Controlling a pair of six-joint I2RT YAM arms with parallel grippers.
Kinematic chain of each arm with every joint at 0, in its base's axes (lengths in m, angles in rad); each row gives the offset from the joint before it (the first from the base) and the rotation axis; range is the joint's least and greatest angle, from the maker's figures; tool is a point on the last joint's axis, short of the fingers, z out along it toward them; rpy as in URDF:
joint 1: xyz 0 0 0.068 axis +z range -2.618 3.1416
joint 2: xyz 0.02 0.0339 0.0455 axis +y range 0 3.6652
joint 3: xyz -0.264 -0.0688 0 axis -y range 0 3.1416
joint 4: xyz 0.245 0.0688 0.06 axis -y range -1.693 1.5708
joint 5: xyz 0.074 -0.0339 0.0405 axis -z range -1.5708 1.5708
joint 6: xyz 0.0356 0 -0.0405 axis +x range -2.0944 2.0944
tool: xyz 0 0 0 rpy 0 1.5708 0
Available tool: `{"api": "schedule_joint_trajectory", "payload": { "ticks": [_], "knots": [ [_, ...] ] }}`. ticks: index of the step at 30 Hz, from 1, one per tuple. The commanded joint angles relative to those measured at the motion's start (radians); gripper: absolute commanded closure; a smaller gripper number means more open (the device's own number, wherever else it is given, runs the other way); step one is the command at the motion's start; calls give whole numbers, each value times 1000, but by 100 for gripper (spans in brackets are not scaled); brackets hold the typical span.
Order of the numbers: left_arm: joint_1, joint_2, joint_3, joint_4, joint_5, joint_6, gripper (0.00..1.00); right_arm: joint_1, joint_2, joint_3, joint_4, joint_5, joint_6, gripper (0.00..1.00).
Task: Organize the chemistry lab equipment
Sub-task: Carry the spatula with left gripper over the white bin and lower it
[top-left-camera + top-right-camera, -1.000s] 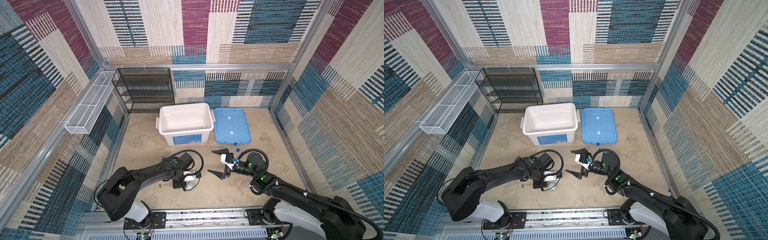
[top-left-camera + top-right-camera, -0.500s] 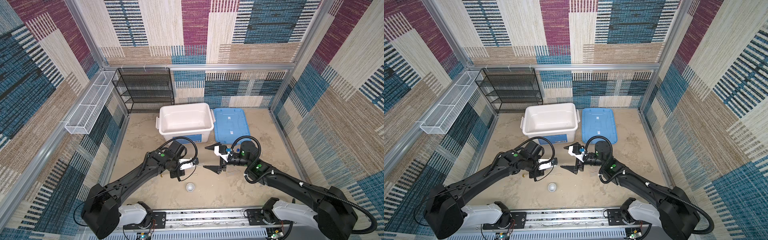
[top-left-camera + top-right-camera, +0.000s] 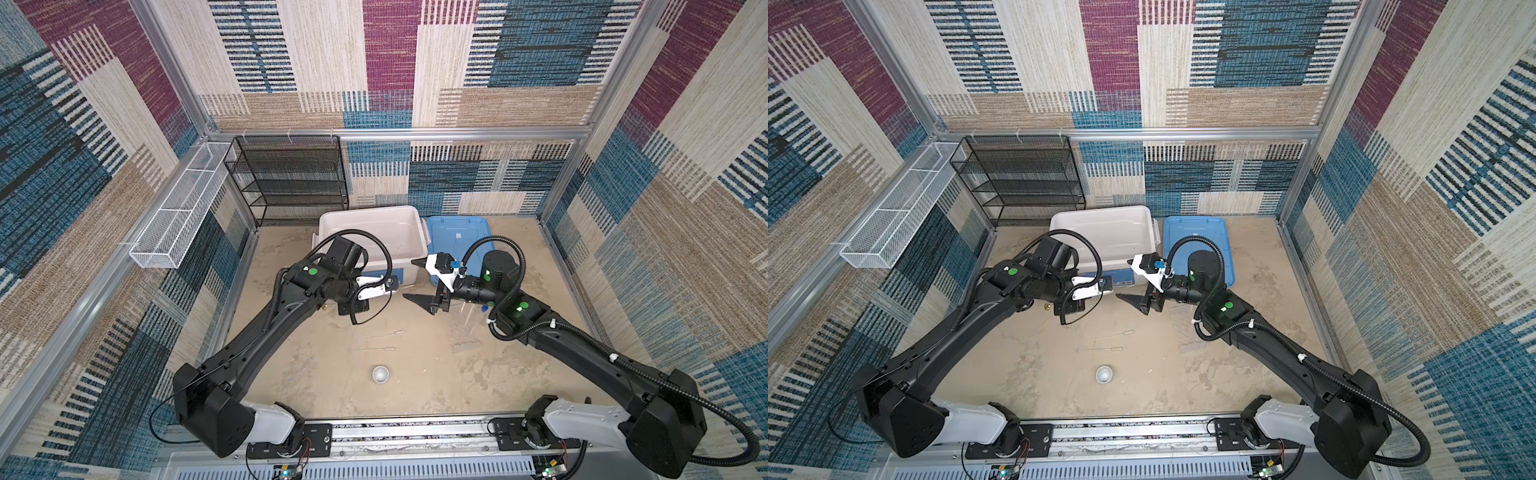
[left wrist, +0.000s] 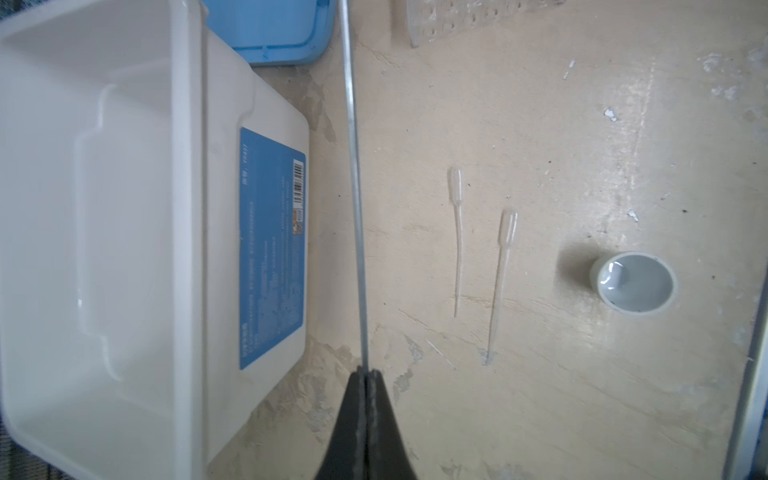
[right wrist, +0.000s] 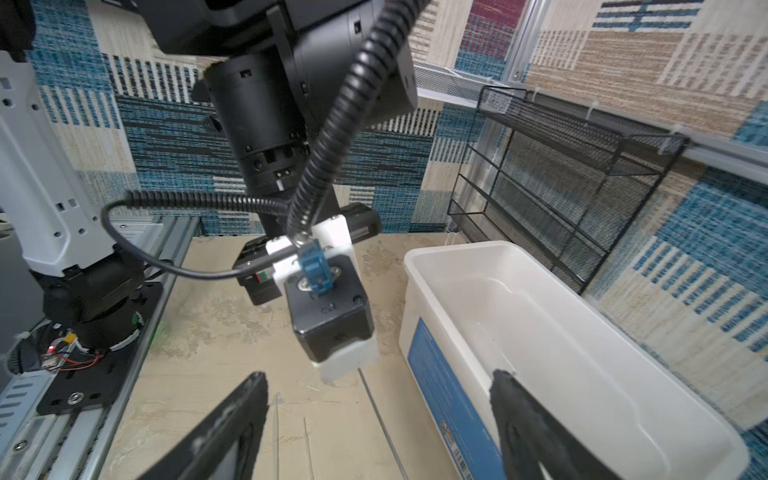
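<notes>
My left gripper [image 4: 365,374] is shut on the thin metal rod [image 4: 353,174], which runs on past the front of the white bin. The rod's brass tip [image 3: 323,308] sticks out behind that gripper [image 3: 354,308]. My right gripper [image 5: 379,376] faces it, open. In the right wrist view the rod [image 5: 384,419] lies in the gap between the jaws, touching neither. Two clear pipettes [image 4: 457,241] [image 4: 503,282] lie side by side on the floor. A small white bowl [image 3: 380,374] stands upright nearer the front. A clear rack [image 3: 465,345] lies by the right arm, with a blue tube cap [image 3: 484,308] close to it.
The big white bin [image 3: 374,216] stands open at the back, its blue lid [image 3: 457,232] flat on the floor to its right. A black mesh shelf [image 3: 291,178] stands in the back left corner. A white wire basket [image 3: 178,216] hangs on the left wall.
Both grippers have moved from the front toward the bin, the left one carrying the rod. The bowl it hid before now stands in plain view. The right jaws have narrowed slightly.
</notes>
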Motion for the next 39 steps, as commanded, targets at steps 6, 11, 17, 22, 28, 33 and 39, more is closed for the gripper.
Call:
{"api": "schedule_joint_trajectory", "payload": {
  "ticks": [6, 11, 17, 22, 28, 33, 39],
  "knots": [
    [68, 262, 366, -116, 44, 215, 100, -111, 54, 149, -115, 14, 22, 17],
    [84, 399, 517, -136, 37, 273, 100, -144, 83, 190, -150, -36, 1, 16],
    [117, 561, 699, -182, 94, 292, 100, -172, 125, 265, -272, -88, -32, 16],
    [124, 668, 791, -219, 93, 307, 100, -175, 234, 372, -383, -3, -23, 19],
    [142, 769, 845, -223, 79, 292, 100, -175, 295, 415, -396, 20, -2, 21],
    [151, 823, 853, -222, 76, 276, 100, -175, 314, 442, -428, 108, -39, 21],
    [158, 866, 865, -223, 94, 212, 100, -176, 368, 470, -449, 135, -11, 22]
  ]
}}
